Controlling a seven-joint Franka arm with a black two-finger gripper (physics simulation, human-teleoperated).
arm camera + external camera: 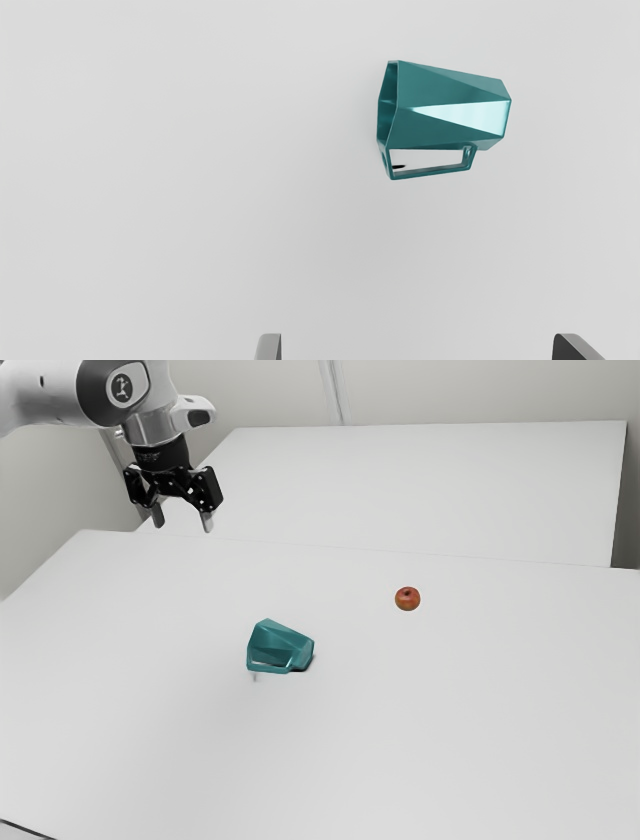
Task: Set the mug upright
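The table bears a mug (lying sideways) and an apple.

The mug lies on its side on the table; the apple (well apart from it) rests there too, toward the exterior view's right and farther back.

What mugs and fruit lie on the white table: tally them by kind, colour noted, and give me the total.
Teal mug: 1
Red fruit, apple-like: 1
Total: 2
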